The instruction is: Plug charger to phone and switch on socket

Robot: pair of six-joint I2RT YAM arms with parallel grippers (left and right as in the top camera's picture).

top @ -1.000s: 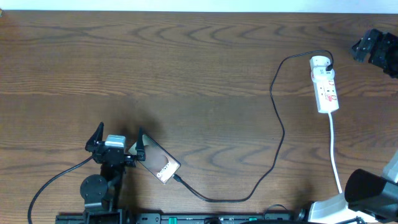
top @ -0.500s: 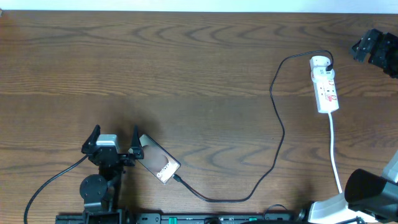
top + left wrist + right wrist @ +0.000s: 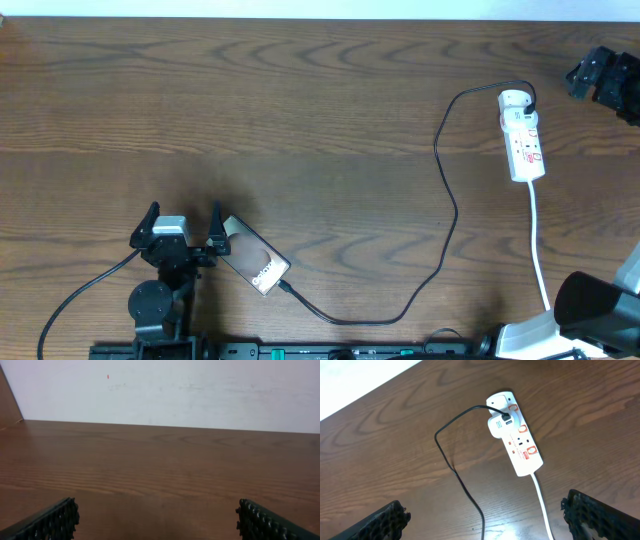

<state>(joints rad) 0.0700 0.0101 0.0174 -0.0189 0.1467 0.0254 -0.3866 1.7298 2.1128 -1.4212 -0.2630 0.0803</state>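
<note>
Wide brown bench (image 3: 300,100), little on it. Far right, the socket (image 3: 522,140) lies flat, its white cord (image 3: 538,240) trailing to the near edge. The right gripper (image 3: 485,510) hangs above it, jaws spread full and empty. The risk there: a clumsy press on a small red switch (image 3: 530,451) may shove the whole strip, or tug the charger (image 3: 447,215) plugged in at its top end.

Near left, the phone (image 3: 255,258) lies just beside the left gripper (image 3: 185,210), jaws wide too, holding nothing. One finger (image 3: 217,218) is well above the phone's corner, but a nudge could pull the tip (image 3: 284,286) loose. Whether that tip is fully seated, I can't tell. Nothing seems to block either arm.
</note>
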